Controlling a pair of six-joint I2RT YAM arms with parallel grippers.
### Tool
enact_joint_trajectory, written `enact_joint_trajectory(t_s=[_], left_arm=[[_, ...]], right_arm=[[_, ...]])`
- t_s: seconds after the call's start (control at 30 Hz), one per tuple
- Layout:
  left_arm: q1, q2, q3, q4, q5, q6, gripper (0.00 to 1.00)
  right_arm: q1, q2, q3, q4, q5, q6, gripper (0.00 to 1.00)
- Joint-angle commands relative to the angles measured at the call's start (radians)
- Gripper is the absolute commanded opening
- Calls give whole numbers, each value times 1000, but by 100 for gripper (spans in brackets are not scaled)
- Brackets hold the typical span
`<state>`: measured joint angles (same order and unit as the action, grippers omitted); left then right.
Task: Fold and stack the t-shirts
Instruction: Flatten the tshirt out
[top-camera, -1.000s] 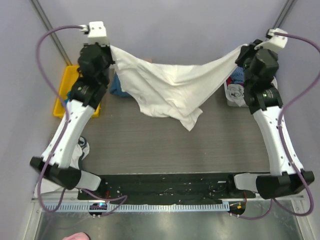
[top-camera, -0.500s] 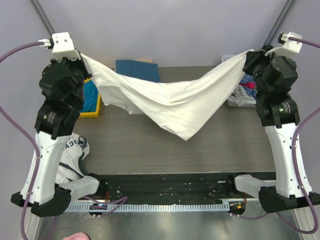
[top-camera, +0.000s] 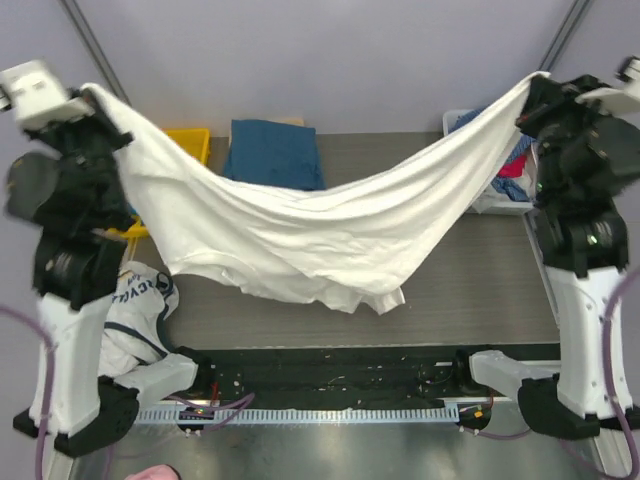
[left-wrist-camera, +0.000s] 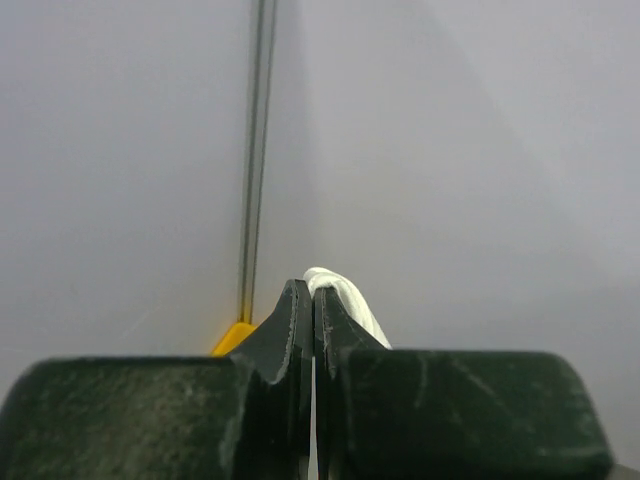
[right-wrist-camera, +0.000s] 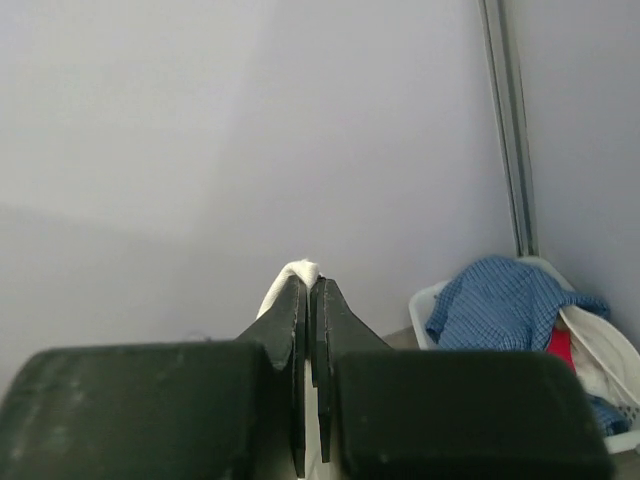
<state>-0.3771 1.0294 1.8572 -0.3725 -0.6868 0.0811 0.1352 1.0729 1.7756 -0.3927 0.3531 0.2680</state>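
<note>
I hold the white tee in the air over the table, one end in each gripper. My left gripper is pinched tight on a fold of white cloth at 10 o'clock; my right gripper grips the other end at 2 o'clock. The tee's long axis runs left to right, sagging toward 6 o'clock between them. The blue tee lies folded at 12 o'clock
</note>
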Motion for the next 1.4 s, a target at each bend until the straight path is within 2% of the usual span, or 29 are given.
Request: enact_joint_trajectory(t_s=[0.0, 0.13, 0.17, 0.2, 0.27, 0.3, 0.4, 0.53, 0.63, 0.67, 0.7, 0.73, 0.8, 0.83, 0.87, 0.93, 0.97, 1.07, 1.2, 1.37], left_arm=[[21, 292, -105, 128, 18, 72, 0], [85, 487, -184, 243, 72, 23, 0], [90, 596, -181, 277, 70, 26, 0], [95, 642, -168, 296, 75, 31, 0], [98, 753, -141, 339, 70, 57, 0], [99, 859, -106, 345, 61, 80, 0], [101, 1021, -58, 360, 32, 83, 0], [101, 1127, -30, 365, 21, 69, 0], [101, 1152, -33, 366, 17, 63, 0], [101, 1152, -41, 368, 15, 63, 0], [102, 1153, -46, 368, 16, 63, 0], [103, 1153, -46, 366, 15, 65, 0], [103, 1147, -44, 368, 10, 65, 0], [101, 1141, -41, 363, 9, 65, 4], [99, 1114, -46, 354, 1, 62, 27], [99, 1066, -73, 354, -3, 54, 66], [98, 1014, -84, 345, 0, 34, 99], [98, 922, -130, 279, 21, -12, 100], [80, 731, -214, 149, 70, -160, 100], [-6, 528, -489, 75, 84, -282, 100]], right_arm=[[-12, 237, -114, 69, 75, 31, 1], [-51, 410, -165, 167, 70, 71, 1], [-60, 451, -162, 182, 66, 76, 1], [-74, 554, -147, 199, 61, 79, 1], [-85, 649, -127, 210, 50, 94, 1], [-86, 723, -122, 236, 43, 94, 1], [-88, 812, -113, 265, 21, 100, 1], [-86, 886, -120, 299, 17, 106, 1], [-86, 900, -120, 310, 12, 96, 1], [-86, 907, -120, 311, 12, 93, 4], [-88, 909, -119, 311, 9, 80, 14], [-88, 909, -119, 310, 6, 74, 48], [-88, 885, -136, 298, 3, 62, 74], [-86, 869, -148, 295, 3, 60, 90], [-86, 851, -162, 290, -5, 56, 99], [-86, 782, -194, 246, -12, 54, 100], [-85, 754, -205, 197, -19, 57, 100], [-59, 629, -287, 138, -29, 65, 100], [9, 460, -442, 45, -65, 74, 100], [200, 279, -591, -99, -68, 92, 100]])
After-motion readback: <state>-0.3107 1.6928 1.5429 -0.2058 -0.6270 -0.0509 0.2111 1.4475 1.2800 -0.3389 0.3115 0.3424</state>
